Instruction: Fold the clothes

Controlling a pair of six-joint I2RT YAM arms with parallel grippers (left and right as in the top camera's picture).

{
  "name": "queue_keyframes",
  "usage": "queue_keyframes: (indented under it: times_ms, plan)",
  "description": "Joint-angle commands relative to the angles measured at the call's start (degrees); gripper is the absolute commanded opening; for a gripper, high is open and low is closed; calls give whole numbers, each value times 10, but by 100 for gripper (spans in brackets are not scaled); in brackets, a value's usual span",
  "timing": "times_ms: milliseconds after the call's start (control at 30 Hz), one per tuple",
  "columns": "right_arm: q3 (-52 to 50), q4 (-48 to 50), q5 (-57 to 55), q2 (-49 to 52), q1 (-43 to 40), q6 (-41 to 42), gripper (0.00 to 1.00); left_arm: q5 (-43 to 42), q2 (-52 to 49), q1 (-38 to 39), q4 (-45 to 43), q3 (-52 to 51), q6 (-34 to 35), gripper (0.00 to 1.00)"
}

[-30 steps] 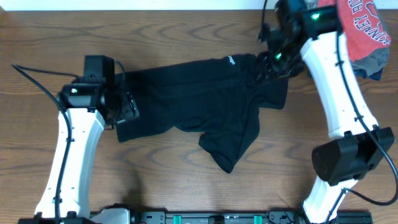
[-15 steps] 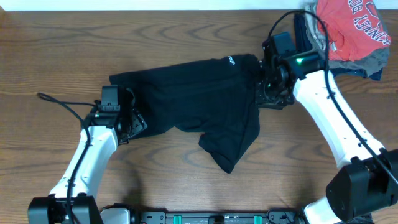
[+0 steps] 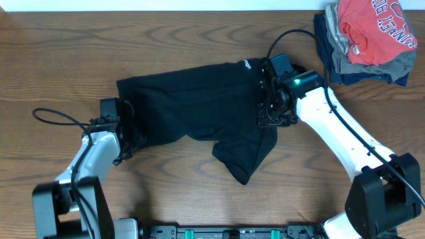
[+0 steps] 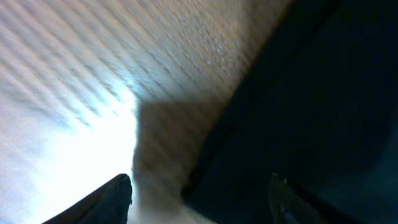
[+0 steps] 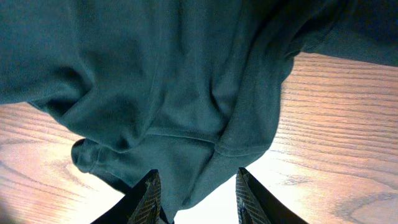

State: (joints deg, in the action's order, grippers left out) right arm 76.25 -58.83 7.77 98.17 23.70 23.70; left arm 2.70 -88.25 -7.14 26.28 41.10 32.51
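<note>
The black garment (image 3: 199, 106) lies spread and rumpled across the middle of the wooden table (image 3: 66, 53), its small white logo (image 3: 245, 65) near the far edge and a loose flap hanging toward the front. My left gripper (image 3: 127, 136) sits low at the garment's left front edge. In the blurred left wrist view it (image 4: 202, 196) is open, with the dark fabric's (image 4: 311, 112) edge between the fingers. My right gripper (image 3: 269, 118) is over the garment's right part. In the right wrist view it (image 5: 198, 196) is open, with a fold of the fabric (image 5: 174, 81) reaching between the fingertips.
A red shirt with white lettering (image 3: 375, 23) lies on folded grey and navy garments (image 3: 345, 63) at the back right corner. The left arm's black cable (image 3: 53, 116) loops over the table at the left.
My right arm has swung from the back right corner down and left onto the garment's right side. My left arm has dropped toward the front, to the garment's left front edge.
</note>
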Motion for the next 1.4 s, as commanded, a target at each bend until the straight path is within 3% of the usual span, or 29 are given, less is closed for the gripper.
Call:
queue_keyframes:
  times_ms: [0,200,233,333,367,667,967,1200,1367]
  plan:
    - [-3,1,-1,-3,11,11,37,-11,-28,-3,-8,-3,8,70]
    - [-3,-1,0,-3,21,11,37,-28,-79,-3,-20,-3,8,58]
    - [-3,-3,0,-3,22,11,36,-31,-87,-3,-20,-3,8,50]
    - [-3,-13,0,-3,26,11,36,-34,-106,-3,-20,-3,8,13]
    - [-3,-19,0,-3,26,11,35,-34,-108,-3,-20,-3,8,6]
    - [-3,-87,0,-3,26,11,30,-36,-92,-3,-14,-2,-32,6]
    - [-8,-139,19,-3,76,12,32,-36,2,-3,6,1,-53,6]
    - [-84,-58,19,-3,153,66,59,-36,22,-3,5,1,-53,6]
    - [-145,31,59,-3,177,45,70,-36,22,-3,3,1,-53,6]
